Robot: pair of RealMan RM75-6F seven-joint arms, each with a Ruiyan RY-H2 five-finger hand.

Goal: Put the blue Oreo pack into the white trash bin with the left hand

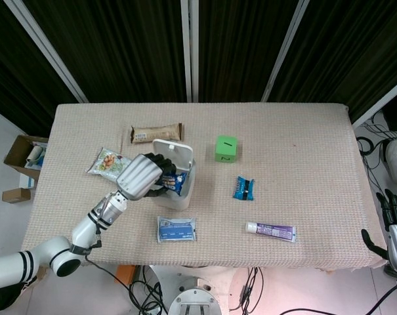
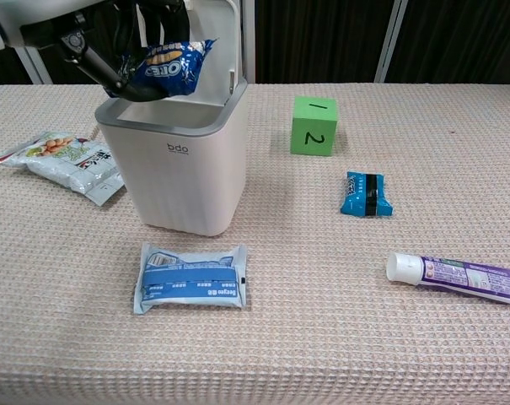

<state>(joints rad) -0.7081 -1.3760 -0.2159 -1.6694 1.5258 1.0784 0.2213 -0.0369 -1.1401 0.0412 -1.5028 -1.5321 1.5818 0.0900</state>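
The left robot hand (image 2: 111, 38) is cut off by the chest view's top edge. The right robot hand (image 1: 394, 226) is cropped at the head view's corner. It holds nothing.

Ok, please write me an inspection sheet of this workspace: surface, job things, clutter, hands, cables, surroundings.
Surface: table under a beige woven cloth.
Job's things: blue Oreo pack held above the open white trash bin, lid up.
Clutter: green cube, toothpaste tube, small blue packet, tissue pack, snack bag, brown bar.
Hands: left hand grips the pack; right hand low beside the table, fingers apart, holds nothing.
Cables: on the floor below the table front.
Surroundings: dark curtains; cardboard box on the floor.
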